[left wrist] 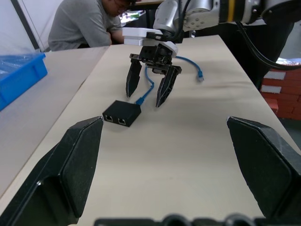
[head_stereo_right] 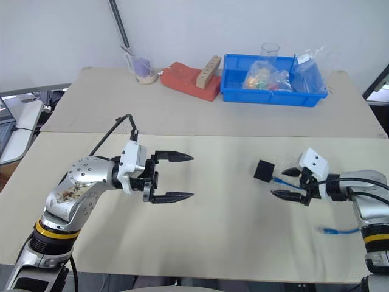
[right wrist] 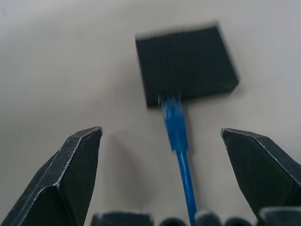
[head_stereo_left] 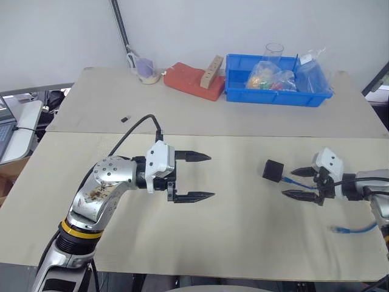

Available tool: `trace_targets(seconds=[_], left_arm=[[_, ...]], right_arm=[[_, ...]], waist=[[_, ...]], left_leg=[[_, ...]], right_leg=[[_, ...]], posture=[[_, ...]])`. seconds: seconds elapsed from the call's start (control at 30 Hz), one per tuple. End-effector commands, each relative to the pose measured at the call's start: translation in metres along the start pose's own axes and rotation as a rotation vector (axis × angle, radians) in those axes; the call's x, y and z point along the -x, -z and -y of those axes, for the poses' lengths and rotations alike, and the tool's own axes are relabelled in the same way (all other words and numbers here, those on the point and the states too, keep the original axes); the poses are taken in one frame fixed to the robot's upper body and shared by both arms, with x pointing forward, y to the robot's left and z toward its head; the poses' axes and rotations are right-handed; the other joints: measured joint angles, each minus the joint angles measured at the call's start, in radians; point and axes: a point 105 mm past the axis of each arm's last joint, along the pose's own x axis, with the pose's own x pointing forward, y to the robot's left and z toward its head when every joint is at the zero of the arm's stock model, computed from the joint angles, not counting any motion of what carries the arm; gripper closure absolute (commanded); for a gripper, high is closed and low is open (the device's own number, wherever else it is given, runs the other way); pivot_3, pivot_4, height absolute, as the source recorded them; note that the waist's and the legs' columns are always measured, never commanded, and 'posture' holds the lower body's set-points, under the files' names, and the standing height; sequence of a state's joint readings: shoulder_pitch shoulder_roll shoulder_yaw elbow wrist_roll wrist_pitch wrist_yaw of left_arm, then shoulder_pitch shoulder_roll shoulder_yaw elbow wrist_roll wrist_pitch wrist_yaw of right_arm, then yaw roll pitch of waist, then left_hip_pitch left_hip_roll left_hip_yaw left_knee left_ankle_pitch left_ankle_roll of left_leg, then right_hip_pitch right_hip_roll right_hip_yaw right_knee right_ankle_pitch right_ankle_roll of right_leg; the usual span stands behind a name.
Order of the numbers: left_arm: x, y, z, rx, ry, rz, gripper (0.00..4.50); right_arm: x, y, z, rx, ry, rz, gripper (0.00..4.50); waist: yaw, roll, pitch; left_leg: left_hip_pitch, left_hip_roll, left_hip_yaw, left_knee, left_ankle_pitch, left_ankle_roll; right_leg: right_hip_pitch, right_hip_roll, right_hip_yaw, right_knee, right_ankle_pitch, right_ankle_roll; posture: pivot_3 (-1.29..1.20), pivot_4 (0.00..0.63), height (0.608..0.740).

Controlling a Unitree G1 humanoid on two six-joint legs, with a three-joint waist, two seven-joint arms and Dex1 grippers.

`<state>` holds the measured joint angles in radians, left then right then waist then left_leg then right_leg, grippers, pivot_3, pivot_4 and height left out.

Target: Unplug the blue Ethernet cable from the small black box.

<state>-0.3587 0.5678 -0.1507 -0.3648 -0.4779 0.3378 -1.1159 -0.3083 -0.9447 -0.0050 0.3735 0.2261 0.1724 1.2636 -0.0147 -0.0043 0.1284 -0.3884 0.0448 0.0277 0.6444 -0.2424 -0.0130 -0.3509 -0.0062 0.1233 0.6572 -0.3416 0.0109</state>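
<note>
Your thin bright-blue Ethernet cable point(right wrist: 178, 129) is still plugged into the small matte black box point(head_stereo_left: 273, 170) on the beige tabletop point(head_stereo_left: 243, 225), right gripper point(head_stereo_left: 298, 183) fingers spread around it, left gripper point(head_stereo_left: 197, 177) open and empty.

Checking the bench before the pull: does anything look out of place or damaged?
Nothing stands out. The blue Ethernet cable is plugged into the small black box, between the open right gripper's fingers; the open left gripper is apart.

Matt black box point(right wrist: 187, 63), smooth blue cable point(right wrist: 182, 155).
</note>
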Motion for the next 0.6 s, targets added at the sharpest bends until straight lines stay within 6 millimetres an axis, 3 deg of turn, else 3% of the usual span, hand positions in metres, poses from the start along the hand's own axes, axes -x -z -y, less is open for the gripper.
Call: trace_targets(seconds=[0.03,0.4,0.47,0.53,0.6], left_arm=[[0.001,-0.013,0.001,-0.043,-0.005,0.031,0.04],[0.004,-0.013,0.001,-0.039,0.003,0.019,0.0],[0.004,-0.012,0.0,-0.037,0.001,0.019,0.0],[0.004,-0.012,-0.001,-0.031,-0.007,0.022,0.0],[0.006,-0.011,-0.006,0.001,-0.046,0.026,0.0]], right_arm=[[-0.001,-0.009,0.01,0.052,-0.003,0.029,0.0],[-0.006,0.001,0.014,0.144,-0.08,-0.041,3.49],[-0.005,0.001,0.014,0.166,-0.084,-0.048,4.34],[-0.004,-0.008,0.018,0.181,-0.066,-0.012,4.49],[-0.005,-0.031,0.019,0.283,-0.041,0.046,4.49]], waist=[[-0.001,0.0,0.0],[-0.001,0.001,-0.001],[0.0,0.001,-0.001],[0.0,0.001,-0.001],[0.0,0.001,-0.001]], left_leg=[[0.0,0.0,0.0,0.0,0.0,0.0],[0.001,0.002,0.0,0.0,0.0,0.0],[0.001,0.002,0.0,0.0,0.0,0.0],[0.001,0.002,0.0,0.0,0.0,0.0],[0.001,0.002,0.0,0.0,0.0,0.0]], right_leg=[[0.0,0.0,0.0,0.0,0.0,0.0],[0.001,0.0,0.0,0.001,0.0,0.0],[0.001,0.0,0.0,0.001,0.0,0.0],[0.001,0.0,0.0,0.001,0.0,0.0],[0.001,0.0,0.0,0.001,0.0,0.0]], posture=[[0.0,0.15,0.74],[0.0,0.15,0.74],[0.0,0.15,0.74],[0.0,0.15,0.74],[0.0,0.15,0.74]])
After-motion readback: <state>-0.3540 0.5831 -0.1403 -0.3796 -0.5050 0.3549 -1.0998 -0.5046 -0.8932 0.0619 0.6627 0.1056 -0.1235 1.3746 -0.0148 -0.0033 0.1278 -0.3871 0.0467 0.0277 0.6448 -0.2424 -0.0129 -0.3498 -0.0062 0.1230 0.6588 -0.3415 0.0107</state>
